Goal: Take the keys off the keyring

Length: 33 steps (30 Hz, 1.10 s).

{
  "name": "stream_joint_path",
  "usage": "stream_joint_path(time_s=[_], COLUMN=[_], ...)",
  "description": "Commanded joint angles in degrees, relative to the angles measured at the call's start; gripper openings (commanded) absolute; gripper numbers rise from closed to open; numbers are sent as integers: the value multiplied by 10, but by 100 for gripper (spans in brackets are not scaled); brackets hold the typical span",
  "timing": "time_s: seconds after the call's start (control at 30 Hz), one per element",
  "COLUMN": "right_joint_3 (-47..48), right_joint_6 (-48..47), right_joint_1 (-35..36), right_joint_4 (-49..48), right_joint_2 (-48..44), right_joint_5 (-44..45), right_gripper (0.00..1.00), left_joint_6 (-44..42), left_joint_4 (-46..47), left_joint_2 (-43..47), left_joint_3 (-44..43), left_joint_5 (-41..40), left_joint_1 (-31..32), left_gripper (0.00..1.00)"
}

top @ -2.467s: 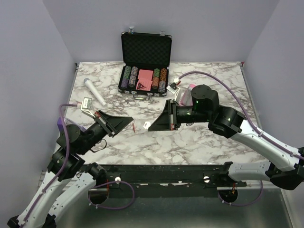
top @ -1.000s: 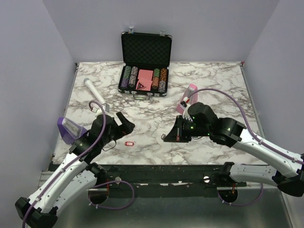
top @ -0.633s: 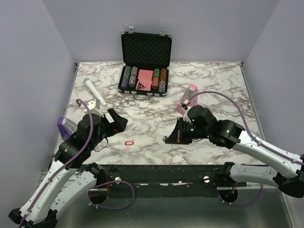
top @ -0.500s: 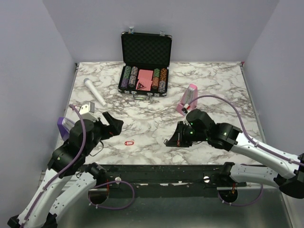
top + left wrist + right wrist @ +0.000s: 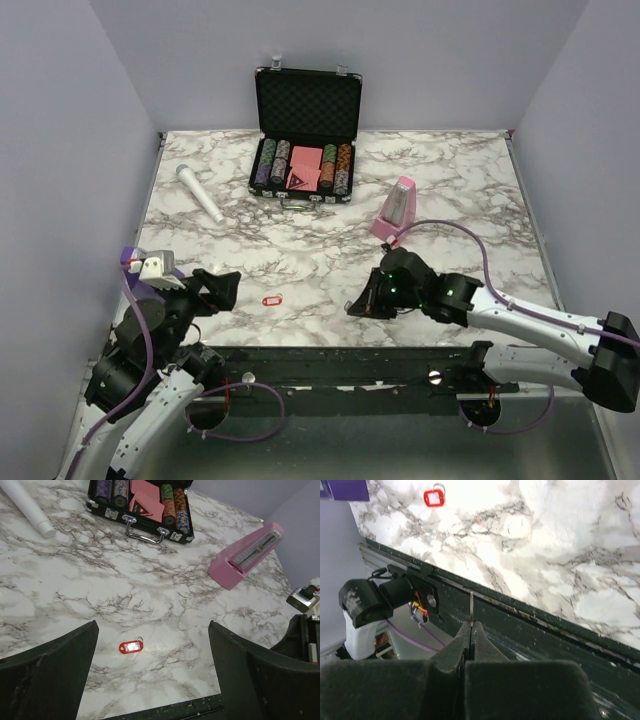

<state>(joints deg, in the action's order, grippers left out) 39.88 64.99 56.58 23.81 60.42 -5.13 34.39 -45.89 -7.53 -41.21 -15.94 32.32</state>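
We have the right gripper (image 5: 471, 626) clenched on the tiny silver-grey metal key (image 5: 471, 606). The key shows only as a thin sliver standing out from the pressed-together tips, well to the right of the small bright red oval keyring tag (image 5: 273, 299). The tag lies flat and alone on the white marbled desk (image 5: 450, 180), with a small silver loop (image 5: 140, 640) at one end. We judge the key is already off, so the step in hand is to set it down. In the right wrist view the key sits over the dark front rail (image 5: 530, 630), so we would carry it over bare marble to the right of the tag. There we would go low before loosening, since so thin a piece may bounce or slide off the near edge. The left gripper (image 5: 222, 289) is released and empty, its jaws spread wide just left of the tag. We would keep it clear. Well beyond the tag stands the open black case of poker chips and pink cards (image 5: 305, 140). A white cylinder (image 5: 200, 193) lies beyond the tag to the left, and a pink metronome (image 5: 393, 210) stands beyond it to the right. A purple box (image 5: 128, 257) lies far left of the tag. None of these blocks the stretch of desk right of the tag.
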Motion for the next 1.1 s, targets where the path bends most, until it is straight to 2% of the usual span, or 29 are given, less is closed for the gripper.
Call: stream_joint_path(time_s=[0.0,0.43,0.6,0.8,0.83,0.9,0.93,0.97,1.07], right_joint_3=[5,171,199,210,210,208,206,204,196], right_joint_6=[1,-62,-74,-80,-81,-84,-85,-85,-89], right_joint_1=[-1,-31,-57,-71,-72,-73,-73,-73,-73], right_joint_4=[-59,2,3,2,1,1,2,4,10], right_joint_2=[43,223,273,287,285,282,278,273,257], right_joint_5=[46,49,31,21,18,16,17,19,23], right_gripper=[1,1,1,1,10,64,86,99,100], left_joint_6=[-26,-23,-24,-26,-27,-28,-28,-28,-28], left_joint_4=[31,18,17,20,20,19,19,19,21], left_joint_2=[24,61,58,48,44,40,38,38,39], left_joint_3=[6,3,2,3,3,2,2,2,1], left_joint_5=[-14,-32,-30,-22,-20,-16,-16,-16,-16], left_joint_1=[-3,-2,-2,-2,-2,-2,-2,-2,-2], left_gripper=[99,99,98,98,98,98,98,98,98])
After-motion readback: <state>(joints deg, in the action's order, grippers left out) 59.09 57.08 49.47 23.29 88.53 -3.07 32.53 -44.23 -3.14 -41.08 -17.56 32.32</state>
